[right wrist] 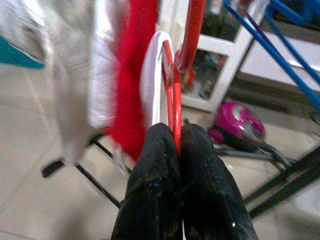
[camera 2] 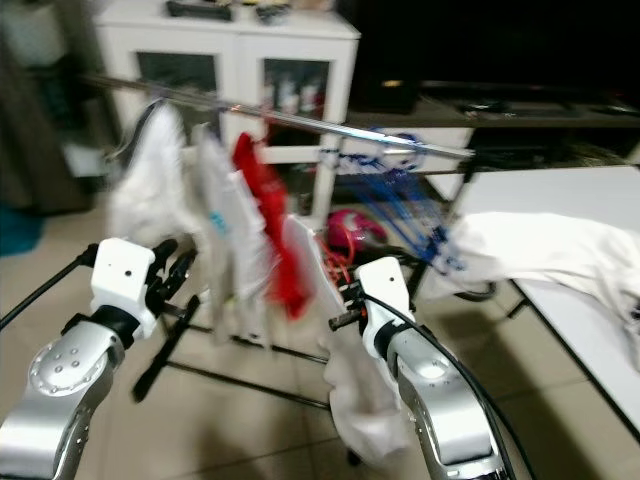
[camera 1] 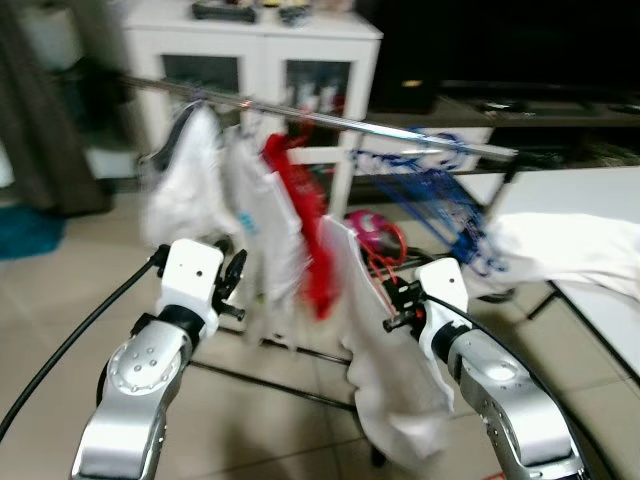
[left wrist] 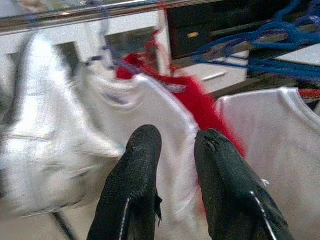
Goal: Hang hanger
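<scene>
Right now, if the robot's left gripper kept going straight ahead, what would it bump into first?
Probably the white shirt hanging on the rail. The left gripper, open and holding nothing, points right at it, though blur makes the depth hard to judge.

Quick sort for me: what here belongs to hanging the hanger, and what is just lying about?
In the job:
- red hanger, pinched in the right gripper
- white garment on that hanger
- rack rail
- left gripper, open, free

Lying about:
- clothes already hung
- blue hangers on the rail
- pink vacuum cleaner
- white cabinet
- cloth on the table
</scene>
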Motion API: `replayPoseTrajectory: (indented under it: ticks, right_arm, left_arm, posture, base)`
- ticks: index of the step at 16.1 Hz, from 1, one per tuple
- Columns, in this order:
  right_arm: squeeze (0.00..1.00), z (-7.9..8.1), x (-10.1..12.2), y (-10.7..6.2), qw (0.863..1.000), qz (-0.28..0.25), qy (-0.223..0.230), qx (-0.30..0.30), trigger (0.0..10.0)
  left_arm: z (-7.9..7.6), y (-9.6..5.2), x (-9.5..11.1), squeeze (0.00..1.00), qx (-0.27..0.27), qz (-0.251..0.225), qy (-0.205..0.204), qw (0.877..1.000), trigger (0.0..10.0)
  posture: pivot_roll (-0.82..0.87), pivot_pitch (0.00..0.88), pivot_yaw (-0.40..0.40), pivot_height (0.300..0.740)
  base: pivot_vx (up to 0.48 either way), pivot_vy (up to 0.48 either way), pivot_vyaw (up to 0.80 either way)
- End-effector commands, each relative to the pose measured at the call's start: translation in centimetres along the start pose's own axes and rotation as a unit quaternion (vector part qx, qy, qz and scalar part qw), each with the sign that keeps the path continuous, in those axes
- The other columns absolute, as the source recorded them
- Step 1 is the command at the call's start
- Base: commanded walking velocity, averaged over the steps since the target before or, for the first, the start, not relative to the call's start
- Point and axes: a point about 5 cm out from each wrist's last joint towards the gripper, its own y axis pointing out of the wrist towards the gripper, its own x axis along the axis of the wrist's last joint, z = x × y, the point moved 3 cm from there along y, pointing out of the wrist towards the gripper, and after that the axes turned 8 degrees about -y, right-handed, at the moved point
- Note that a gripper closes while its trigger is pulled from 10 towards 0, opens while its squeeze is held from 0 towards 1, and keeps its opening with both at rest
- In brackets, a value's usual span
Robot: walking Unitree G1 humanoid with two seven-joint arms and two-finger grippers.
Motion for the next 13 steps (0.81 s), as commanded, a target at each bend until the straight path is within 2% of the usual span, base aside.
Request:
replayPoseTrajectory:
  ticks: [1,2,6,8,13]
  right_arm:
    - [0.00,-0.5,0.7,0.2,1.000,-0.010,0.003,-0.009,10.0]
    - [0.00,-0.8,1.2,0.7,0.999,-0.019,0.016,-0.022,10.0]
    - [0.00,-0.7,2.0,1.2,0.999,-0.029,0.017,-0.013,10.0]
    - [0.00,-0.8,2.6,1.5,0.999,-0.039,0.032,-0.020,10.0]
    - [0.00,-0.8,3.6,2.6,0.998,-0.036,0.036,-0.029,10.0]
  left_arm:
    - [-0.4,0.0,0.2,0.00,-0.005,-0.003,0.006,1.000,10.0]
    - [-0.3,-0.1,0.2,0.00,-0.004,-0.003,0.006,1.000,10.0]
    - [-0.2,0.0,0.0,0.00,0.000,0.009,0.023,1.000,10.0]
    - [-0.9,0.0,-0.4,0.00,-0.036,0.022,0.049,0.998,10.0]
    - [-0.9,0.4,-0.3,0.00,-0.049,0.020,0.028,0.998,10.0]
  posture:
    - [0.09,0.000,-0.083,0.740]
    - [0.09,0.000,-0.085,0.740]
    - [0.09,0.000,-0.086,0.740]
    - [0.09,0.000,-0.083,0.740]
    - [0.08,0.000,-0.053,0.740]
  base:
    - [0.368,0.000,0.00]
    - [0.364,0.000,0.00]
    - [0.241,0.000,0.00]
    - [0.000,0.000,0.00]
    - [0.000,0.000,0.00]
